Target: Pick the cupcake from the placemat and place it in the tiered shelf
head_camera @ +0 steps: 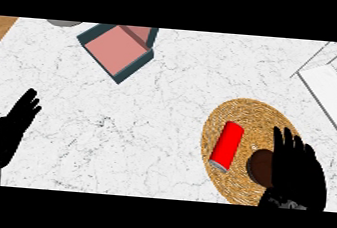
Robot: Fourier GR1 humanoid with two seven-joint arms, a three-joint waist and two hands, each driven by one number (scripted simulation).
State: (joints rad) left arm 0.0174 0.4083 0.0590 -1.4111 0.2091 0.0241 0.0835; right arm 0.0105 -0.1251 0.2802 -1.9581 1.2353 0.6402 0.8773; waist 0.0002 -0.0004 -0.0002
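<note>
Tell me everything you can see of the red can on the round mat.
The red can lies on its side on the woven straw-coloured placemat, left of the mat's middle. It is a slim cylinder with a plain red body and a grey, metal-looking end that faces the view's lower edge. Its long axis runs nearly up and down the view, the far end tilted slightly right. Nothing but the mat touches it; the dark cupcake and the right hand are to its right, apart from it.

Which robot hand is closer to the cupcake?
Right. The right robot hand is beside the cupcake, partly covering it; the left robot hand rests across the counter.
</note>
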